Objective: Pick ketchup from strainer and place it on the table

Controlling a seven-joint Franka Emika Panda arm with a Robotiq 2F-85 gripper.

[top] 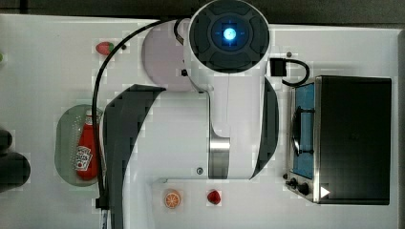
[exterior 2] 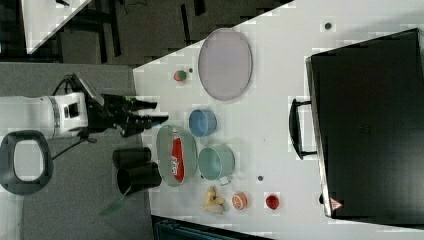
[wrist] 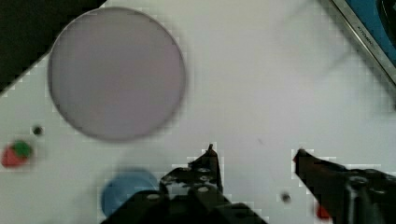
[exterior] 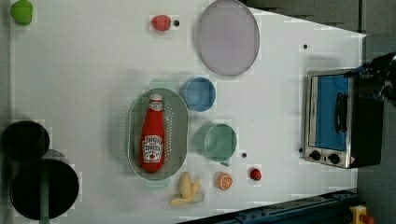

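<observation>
The ketchup [exterior: 152,140], a red squeeze bottle with a white cap and label, lies lengthwise in the pale green oval strainer [exterior: 181,122] on the white table [exterior: 93,70]. The top view shows the ketchup [top: 86,150] and the strainer [top: 66,143] just left of my arm's dark cable. In the right view my gripper [exterior 2: 156,111] hovers well above the table, to the upper left of the ketchup [exterior 2: 177,160] and the strainer [exterior 2: 164,145]. In the wrist view the gripper [wrist: 254,154] is open, with bare table between its black fingertips [wrist: 210,156].
A grey-lilac plate [exterior: 228,37], a blue cup [exterior: 198,93] and a green cup [exterior: 219,142] stand near the strainer. A strawberry [exterior: 160,22], banana [exterior: 187,189], orange slice [exterior: 224,180] and small red fruit [exterior: 255,174] lie around. A toaster oven [exterior: 336,119] sits at the left view's right; black cylinders [exterior: 42,186] at its left.
</observation>
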